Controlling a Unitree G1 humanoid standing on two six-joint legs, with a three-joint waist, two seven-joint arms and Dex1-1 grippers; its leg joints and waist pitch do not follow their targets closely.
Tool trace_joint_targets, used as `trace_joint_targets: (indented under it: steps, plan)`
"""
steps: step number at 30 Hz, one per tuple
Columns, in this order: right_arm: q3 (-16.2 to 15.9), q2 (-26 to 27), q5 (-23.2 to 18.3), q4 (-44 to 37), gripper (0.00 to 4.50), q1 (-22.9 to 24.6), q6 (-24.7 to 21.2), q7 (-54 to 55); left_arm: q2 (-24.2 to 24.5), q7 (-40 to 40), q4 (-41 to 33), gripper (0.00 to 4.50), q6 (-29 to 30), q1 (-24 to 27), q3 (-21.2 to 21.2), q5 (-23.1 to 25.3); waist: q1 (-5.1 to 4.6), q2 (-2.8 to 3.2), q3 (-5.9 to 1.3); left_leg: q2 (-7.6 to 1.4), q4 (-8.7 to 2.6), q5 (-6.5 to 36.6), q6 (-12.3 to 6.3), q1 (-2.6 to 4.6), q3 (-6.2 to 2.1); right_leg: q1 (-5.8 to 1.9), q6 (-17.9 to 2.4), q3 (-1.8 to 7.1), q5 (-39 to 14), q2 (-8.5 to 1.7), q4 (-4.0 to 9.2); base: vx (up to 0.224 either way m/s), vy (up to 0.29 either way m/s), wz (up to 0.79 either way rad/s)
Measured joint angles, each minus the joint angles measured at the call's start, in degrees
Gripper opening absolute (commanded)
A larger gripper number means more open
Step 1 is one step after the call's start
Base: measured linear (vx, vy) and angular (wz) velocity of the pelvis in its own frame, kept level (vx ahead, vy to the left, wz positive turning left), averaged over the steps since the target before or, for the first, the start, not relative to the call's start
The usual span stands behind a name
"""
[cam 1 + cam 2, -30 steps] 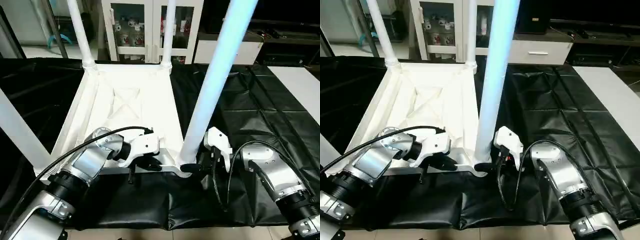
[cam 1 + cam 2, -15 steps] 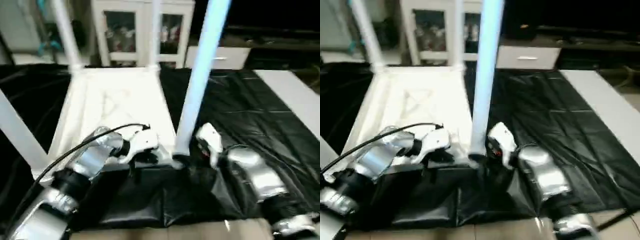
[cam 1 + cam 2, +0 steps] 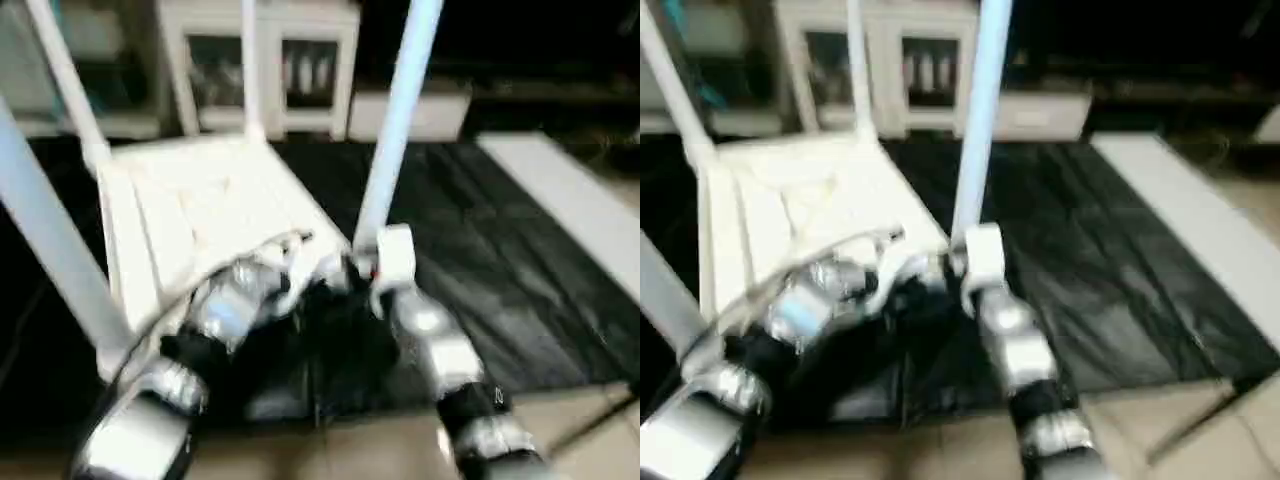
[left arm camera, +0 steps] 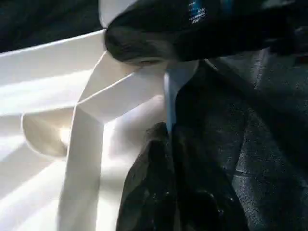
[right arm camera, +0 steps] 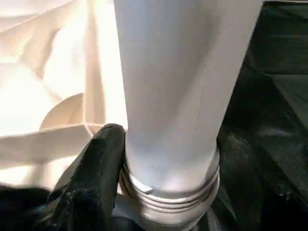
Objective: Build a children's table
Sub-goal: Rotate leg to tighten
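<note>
Black sheeting (image 3: 480, 250) covers the work surface, with a white glass-fronted cabinet (image 3: 270, 70) standing beyond it. On the sheeting lies the white tabletop (image 3: 200, 210), underside up, its ribs showing, and all four tube legs rise from its corner sockets: two far legs (image 3: 60, 80) (image 3: 250, 60) at the cabinet side, one near leg (image 3: 50, 250) at the robot's left, and the near right leg (image 3: 395, 130) at the corner closest to the grippers. Beside the sheeting, on the far side from the tabletop, runs a flat white board (image 3: 570, 210).

At that near right corner both grippers meet. The right gripper (image 5: 159, 192) has its jaws spread about the base of the near right leg; one black finger (image 5: 98, 173) lies against the tube just where the threaded rings enter the socket, and the other finger I cannot see. Whether it squeezes the leg or merely brackets it cannot be told. The right arm's white wrist housing (image 3: 392, 258) sits just beside the foot of the same leg.

The left gripper (image 4: 168, 144) has its two black fingers (image 4: 149, 168) pressed together, holding the tabletop's thin edge between them. Their tips come up to the tabletop's edge rib at the corner, close against the white plastic. A dark rounded part of the right gripper lies just past that corner in the left wrist view.
</note>
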State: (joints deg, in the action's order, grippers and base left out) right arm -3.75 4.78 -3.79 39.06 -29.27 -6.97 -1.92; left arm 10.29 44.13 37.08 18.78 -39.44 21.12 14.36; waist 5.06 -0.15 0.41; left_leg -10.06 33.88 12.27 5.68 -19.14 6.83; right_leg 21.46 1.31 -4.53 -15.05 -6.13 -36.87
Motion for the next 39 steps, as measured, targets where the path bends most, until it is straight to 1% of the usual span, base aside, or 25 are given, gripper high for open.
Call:
trace_joint_targets:
  steps: [1,2,3,4,7,9,11,12,13,14,15,16,17,18,19,20,21,22,25,26,27,28,31,34,39]
  plan:
    - [0.49,0.09,-0.08,0.22,2.61,-0.05,0.97,-0.27,0.02,0.01,0.06,0.0,-0.13,-0.29,-0.04,0.0,-0.16,-0.69,0.07,0.05,-0.47,-0.35,0.12,0.04,0.39,0.08,-0.25,0.69,2.02,0.37,0.63,0.064,0.043,-0.22]
    - [1.01,0.1,-0.19,0.47,2.61,-0.03,1.31,-0.88,0.04,-0.04,0.17,0.0,-0.35,-0.22,-0.06,0.01,-0.24,-0.82,0.28,-0.19,-0.42,-0.38,0.13,0.02,0.55,0.09,-0.51,1.15,2.76,0.79,0.82,-0.025,-0.02,0.19]
    - [1.21,0.16,-0.33,0.82,2.61,-0.03,1.39,-1.2,0.07,-0.07,0.31,0.0,-0.51,-0.1,-0.07,0.02,-0.4,-1.05,0.33,-0.34,-0.54,-0.37,0.14,0.08,0.76,0.05,-0.53,1.28,2.77,0.9,0.93,0.0,0.0,0.0]
    - [1.38,0.16,-0.48,0.95,2.61,-0.03,1.6,-1.69,0.15,-0.07,0.32,0.0,-0.59,-0.02,-0.06,0.02,-0.43,-1.2,0.39,-0.38,-0.68,-0.36,0.14,0.06,0.78,-0.06,-0.28,1.27,2.62,0.96,1.15,0.0,0.0,0.0]
    - [1.61,-1.02,-0.91,0.44,2.61,0.18,2.69,-4.18,0.22,-0.04,0.22,0.0,-1.28,-0.01,-0.07,-0.06,-0.62,-1.13,0.41,-0.32,-1.53,-0.35,0.13,0.04,0.96,-0.05,-0.27,1.21,2.63,0.95,2.33,0.0,0.0,0.0]
    - [1.64,-1.73,-0.96,-0.24,2.61,0.34,2.74,-5.18,0.23,0.04,0.14,0.0,-1.59,-0.08,-0.07,-0.23,-0.55,-1.16,0.39,-0.35,-1.89,-0.36,0.11,-0.03,1.28,-0.09,-0.3,1.27,2.97,0.93,2.79,0.0,0.0,0.0]
    - [1.42,-3.93,-1.33,-2.55,2.61,1.49,2.18,-7.91,0.51,0.86,-0.09,0.0,-2.21,-0.08,-0.06,-0.71,-0.27,-1.11,0.43,-0.36,-1.93,-0.37,0.1,-0.11,1.55,-0.04,-0.28,1.43,3.39,0.88,2.85,0.0,0.0,0.0]
    - [1.24,-5.02,-1.72,-4.01,3.17,2.21,1.56,-9.65,0.8,1.53,-0.32,0.0,-2.6,0.03,-0.05,-0.77,-0.1,-1.06,0.46,-0.4,-1.94,-0.37,0.1,-0.11,1.61,-0.04,-0.36,1.47,3.49,0.89,2.82,0.0,0.0,0.0]
    - [0.85,-7.05,-2.79,-6.62,3.31,3.38,0.18,-13.03,1.12,2.81,-1.1,0.0,-3.19,0.39,-0.03,-1.0,0.08,-1.0,0.5,-0.48,-1.95,-0.38,0.09,-0.1,1.67,-0.02,-0.27,1.48,3.52,0.9,2.83,0.0,0.0,0.0]
    - [0.84,-8.39,-3.8,-8.27,3.37,4.15,-0.56,-15.73,1.46,3.83,-1.56,0.0,-3.7,0.59,0.0,-1.19,0.15,-0.9,0.53,-0.64,-1.98,-0.39,0.08,-0.14,1.86,0.0,-0.17,1.47,3.45,0.92,2.82,0.064,-0.005,0.05]
    - [0.62,-9.82,-5.2,-10.98,3.51,5.07,-1.71,-19.09,2.08,5.01,-2.39,0.0,-4.12,0.8,0.17,-1.3,0.21,-0.78,0.56,-0.78,-1.98,-0.41,0.06,-0.29,1.99,0.07,-0.11,1.45,3.37,0.96,2.83,0.061,-0.003,0.01]
    - [0.28,-11.67,-6.62,-13.78,3.51,5.91,-2.89,-22.73,2.87,6.4,-3.27,0.0,-4.22,1.01,0.29,-1.52,0.23,-0.62,0.6,-0.85,-1.97,-0.43,0.02,-0.53,2.06,0.13,-0.14,1.43,3.3,0.98,2.83,0.061,-0.003,0.01]
    - [0.0,-14.59,-8.34,-17.18,3.65,6.93,-4.25,-27.66,3.67,8.02,-4.06,0.0,-4.21,1.32,0.51,-1.83,0.28,-0.46,0.53,-0.87,-1.95,-0.43,-0.08,-0.66,2.07,0.22,-0.17,1.38,3.21,1.0,2.82,0.0,0.0,0.0]
    - [-0.75,-17.86,-9.61,-20.07,3.65,7.7,-5.2,-32.17,4.46,9.3,-4.89,0.0,-4.21,1.6,1.03,-2.1,0.43,-0.41,0.53,-0.89,-1.92,-0.54,-0.43,-0.81,2.07,0.29,-0.22,1.34,3.17,0.99,2.83,0.0,0.0,0.0]
    - [-0.72,-21.01,-10.37,-22.19,3.75,8.14,-6.01,-36.06,5.42,10.65,-5.56,0.0,-4.21,1.78,1.2,-2.36,0.5,-0.39,0.52,-0.93,-1.89,-0.49,-0.54,-0.83,2.11,0.31,-0.27,1.33,3.11,1.0,2.83,0.0,0.0,0.0]
    - [-0.85,-22.94,-10.79,-23.57,3.8,8.59,-6.45,-38.81,6.01,11.48,-5.91,0.0,-4.21,1.9,1.24,-2.42,0.52,-0.35,0.49,-0.93,-1.89,-0.47,-0.59,-0.83,2.13,0.31,-0.33,1.31,3.04,1.0,2.83,0.0,0.0,0.0]
    - [-0.88,-24.06,-11.22,-24.29,3.8,8.89,-6.68,-40.72,6.53,12.2,-6.1,0.0,-4.2,1.93,1.31,-2.43,0.47,-0.31,0.47,-0.95,-1.9,-0.46,-0.6,-0.82,2.19,0.3,-0.35,1.3,3.02,1.0,2.82,0.0,0.0,0.0]
    - [-1.51,-25.48,-11.62,-25.31,3.97,9.45,-6.92,-43.54,7.4,13.33,-6.64,0.0,-4.17,1.98,1.62,-2.42,0.36,-0.27,0.46,-0.96,-1.9,-0.45,-0.6,-0.81,2.2,0.31,-0.36,1.3,3.01,0.99,2.82,0.0,0.0,0.0]
    - [-3.42,-28.25,-12.15,-25.78,4.14,10.87,-8.24,-48.95,9.14,16.5,-8.43,0.0,-4.13,2.44,2.5,-2.38,0.37,-0.03,0.54,-0.97,-1.84,-0.33,-0.37,-0.79,2.26,0.27,-0.41,1.3,2.96,0.92,2.83,0.0,0.0,0.0]
    - [-3.54,-28.97,-12.16,-25.88,4.25,11.35,-8.59,-50.01,9.56,17.68,-8.95,0.0,-4.13,2.76,2.5,-2.4,0.4,0.05,0.54,-0.97,-1.83,-0.29,-0.31,-0.78,2.38,0.25,-0.41,1.32,2.96,0.86,2.83,0.0,0.0,0.0]
    - [-3.91,-29.88,-12.08,-25.88,4.25,11.5,-8.63,-51.18,10.08,18.79,-9.75,0.0,-4.0,3.03,2.65,-2.39,0.4,0.15,0.56,-1.02,-1.77,-0.29,-0.31,-0.77,2.53,0.25,-0.41,1.36,2.96,0.83,2.81,0.0,0.0,0.0]
    - [-4.21,-30.8,-11.95,-25.98,4.36,11.49,-8.64,-52.07,10.75,19.99,-10.5,0.0,-3.79,3.17,3.14,-2.38,0.36,0.2,0.54,-1.03,-1.74,-0.3,-0.32,-0.75,2.7,0.25,-0.41,1.44,2.96,0.8,2.81,0.0,0.0,0.0]
    - [-5.74,-34.04,-11.18,-27.51,4.45,11.52,-8.63,-55.03,13.17,24.5,-14.35,0.0,-2.07,4.18,4.33,-2.69,0.41,0.19,0.52,-1.04,-1.72,-0.27,-0.37,-0.71,2.82,0.25,-0.41,1.53,2.96,0.79,2.81,0.0,0.0,0.0]
    - [-6.33,-34.93,-10.84,-27.8,4.45,11.52,-8.63,-57.24,13.71,26.29,-15.89,0.0,-1.4,4.8,4.73,-2.96,0.64,0.21,0.49,-1.04,-1.72,-0.26,-0.39,-0.7,2.86,0.25,-0.41,1.55,2.96,0.79,2.82,0.0,0.0,0.0]
    - [-8.18,-34.36,-9.56,-27.54,4.45,11.42,-8.05,-58.51,13.68,26.49,-16.35,0.0,-0.8,4.94,4.78,-2.95,0.73,0.21,0.49,-1.04,-1.66,-0.26,-0.39,-0.71,2.87,0.26,-0.41,1.57,2.96,0.79,2.78,0.0,0.0,0.0]
